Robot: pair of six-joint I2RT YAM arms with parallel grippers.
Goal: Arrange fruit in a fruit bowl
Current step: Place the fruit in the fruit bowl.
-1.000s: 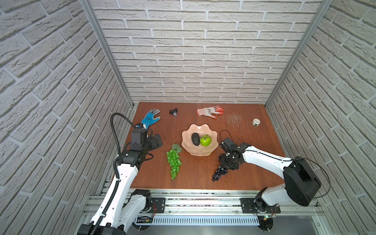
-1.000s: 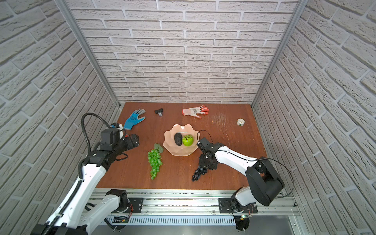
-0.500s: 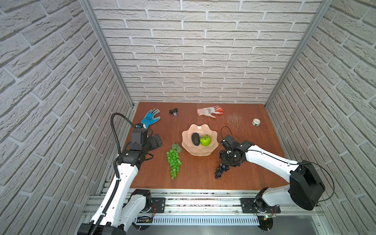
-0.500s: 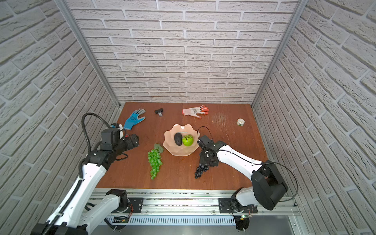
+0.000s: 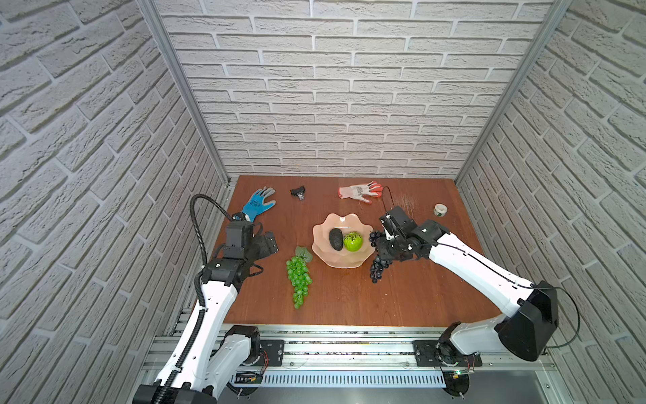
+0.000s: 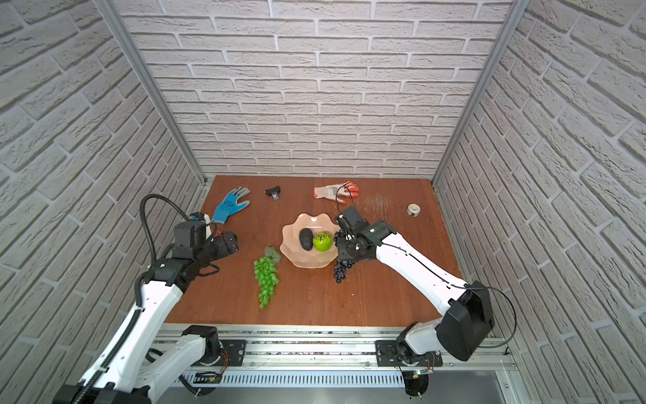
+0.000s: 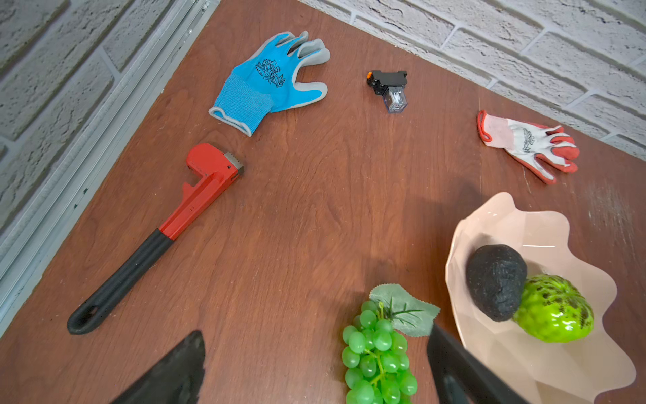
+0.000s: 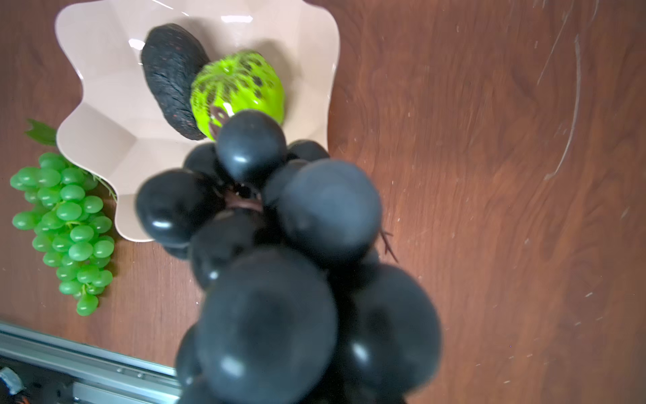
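By the left edge of the table the left gripper hovers with its jaws spread wide and nothing between them. The left wrist view shows a red pipe wrench lying flat along that edge. A blue glove lies toward the far left corner, with a small black part beside it near the far edge. The green grape bunch lies on the table left of centre, its leaf just beside the fruit bowl. The bowl sits mid-table and holds the dark avocado and the bright green fruit, which touch each other. At the bowl's right rim the right gripper is clamped on the dark grape bunch, which hangs from it outside the bowl; I cannot tell whether its lowest grapes touch the table. A white-orange glove lies by the far edge, and a tape roll sits toward the far right corner.
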